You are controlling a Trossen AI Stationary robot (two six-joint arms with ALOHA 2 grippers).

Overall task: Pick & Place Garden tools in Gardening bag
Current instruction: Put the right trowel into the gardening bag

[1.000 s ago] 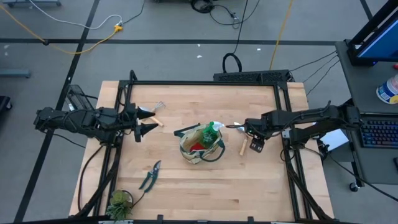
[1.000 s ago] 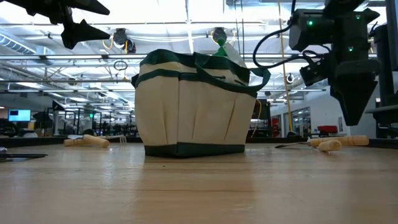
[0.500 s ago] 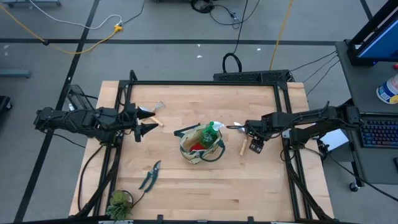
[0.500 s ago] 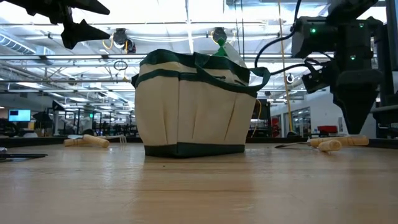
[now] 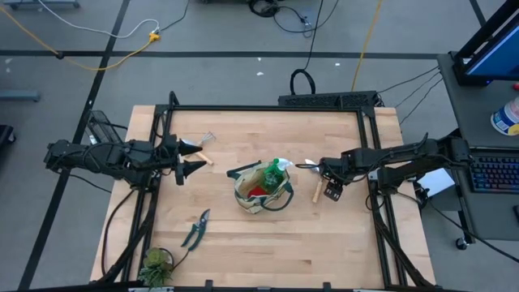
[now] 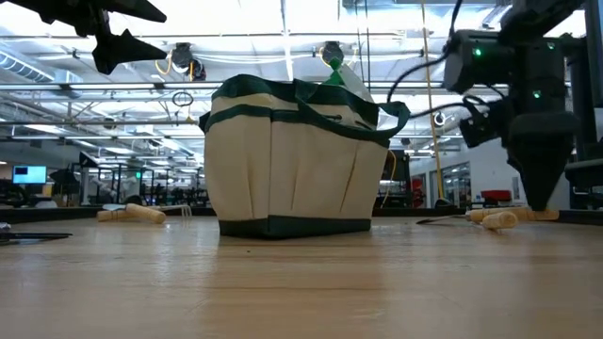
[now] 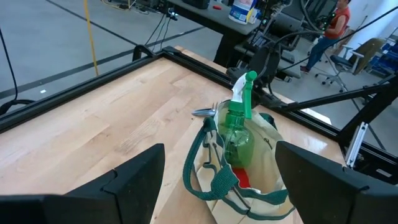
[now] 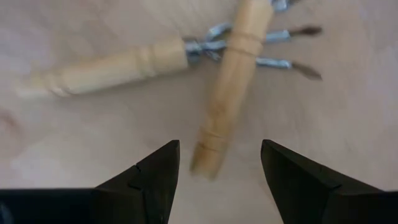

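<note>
The beige gardening bag point(image 5: 261, 191) with green trim stands mid-table. A green spray bottle point(image 7: 239, 124) sticks up out of it, and a red glove point(image 7: 242, 178) lies inside. Right of the bag, two wooden-handled tools point(image 8: 227, 93) point(image 8: 106, 67) lie crossed on the table. My right gripper point(image 8: 217, 180) points down over them, open, its fingers either side of the upper tool's handle end point(image 8: 207, 158) and just above the wood point(image 6: 540, 193). My left gripper point(image 5: 198, 158) hangs open, high over the table's left side.
A wooden-handled rake point(image 5: 205, 147) lies under the left gripper. Pruning shears point(image 5: 195, 229) lie near the front left, and a small leafy plant point(image 5: 156, 266) stands at the front left corner. Bare wood lies in front of the bag.
My right gripper has sunk straight down toward the crossed wooden-handled tools, staying open. The tools and the bag have not moved.
</note>
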